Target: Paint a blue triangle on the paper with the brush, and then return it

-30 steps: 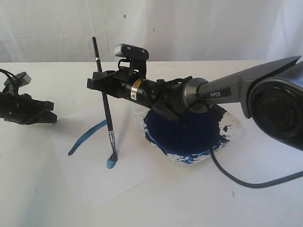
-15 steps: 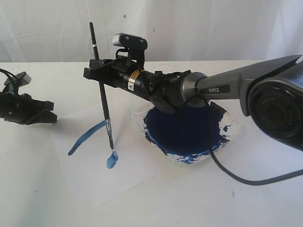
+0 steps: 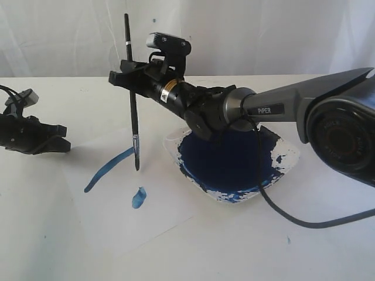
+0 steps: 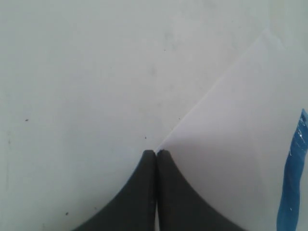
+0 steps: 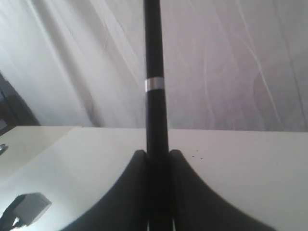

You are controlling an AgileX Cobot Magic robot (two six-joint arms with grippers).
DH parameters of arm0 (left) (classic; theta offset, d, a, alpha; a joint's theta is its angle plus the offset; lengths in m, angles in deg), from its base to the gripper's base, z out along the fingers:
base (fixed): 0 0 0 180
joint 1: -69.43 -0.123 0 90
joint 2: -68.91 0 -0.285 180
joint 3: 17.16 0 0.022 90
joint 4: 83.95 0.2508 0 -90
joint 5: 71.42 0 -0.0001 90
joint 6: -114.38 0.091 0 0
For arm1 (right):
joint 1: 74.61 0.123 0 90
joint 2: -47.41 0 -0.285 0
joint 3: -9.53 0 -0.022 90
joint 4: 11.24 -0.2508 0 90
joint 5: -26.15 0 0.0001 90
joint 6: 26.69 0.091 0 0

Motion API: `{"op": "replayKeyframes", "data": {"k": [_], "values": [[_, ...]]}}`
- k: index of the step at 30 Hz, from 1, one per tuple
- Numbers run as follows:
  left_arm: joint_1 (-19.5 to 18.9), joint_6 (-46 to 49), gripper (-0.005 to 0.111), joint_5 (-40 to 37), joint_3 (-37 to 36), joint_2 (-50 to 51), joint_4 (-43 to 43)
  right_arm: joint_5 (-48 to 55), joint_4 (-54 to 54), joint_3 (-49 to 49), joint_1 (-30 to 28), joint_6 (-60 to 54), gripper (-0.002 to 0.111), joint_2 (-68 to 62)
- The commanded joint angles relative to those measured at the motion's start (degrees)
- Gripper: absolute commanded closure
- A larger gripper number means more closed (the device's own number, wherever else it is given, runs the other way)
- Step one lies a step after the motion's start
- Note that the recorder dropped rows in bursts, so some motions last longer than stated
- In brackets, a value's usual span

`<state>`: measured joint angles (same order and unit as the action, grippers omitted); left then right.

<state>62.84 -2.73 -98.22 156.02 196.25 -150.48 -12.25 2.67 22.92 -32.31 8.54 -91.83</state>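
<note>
The brush is held nearly upright at upper centre-left of the exterior view, its handle clamped between the jaws of the right gripper. Its tip appears to be clear of the paper, which is spread at lower left, just beside the dish of blue paint. Only one slanted blue stroke and a short dab are seen on the sheet, so the triangle is judged far from done. The left gripper is closed on nothing by a corner of the sheet. If the tip is set down away from the stroke's end, the sides may not be joined. Since the handle is gripped high, the brush could be tilted by pressure, and the sheet could be dragged.
</note>
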Motion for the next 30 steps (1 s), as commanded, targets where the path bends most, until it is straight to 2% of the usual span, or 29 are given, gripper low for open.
{"op": "replayKeyframes", "data": {"k": [1,5,9,14,26,30], "values": [[0.0,0.1,0.107,0.1,-0.7,-0.2,-0.7,-4.9,-9.3,0.2,-0.1,-6.5,0.108,0.0],[0.0,0.1,0.107,0.1,-0.7,-0.2,-0.7,-8.6,-13.0,1.3,-0.1,-9.5,0.108,-2.3],[0.0,0.1,0.107,0.1,-0.7,-0.2,-0.7,-12.1,-13.0,6.9,-0.1,-9.4,0.108,-8.2],[0.0,0.1,0.107,0.3,-0.7,-0.2,-0.7,-11.4,-13.6,10.0,-0.1,-10.4,0.108,-9.2],[0.0,0.1,0.107,0.3,-0.7,-0.2,-0.7,-6.1,-15.6,10.7,-0.1,-13.4,0.108,-9.2],[0.0,0.2,0.107,0.3,-0.7,-0.2,-0.7,-3.7,-12.5,10.7,-0.1,-12.1,0.108,-9.2]]}}
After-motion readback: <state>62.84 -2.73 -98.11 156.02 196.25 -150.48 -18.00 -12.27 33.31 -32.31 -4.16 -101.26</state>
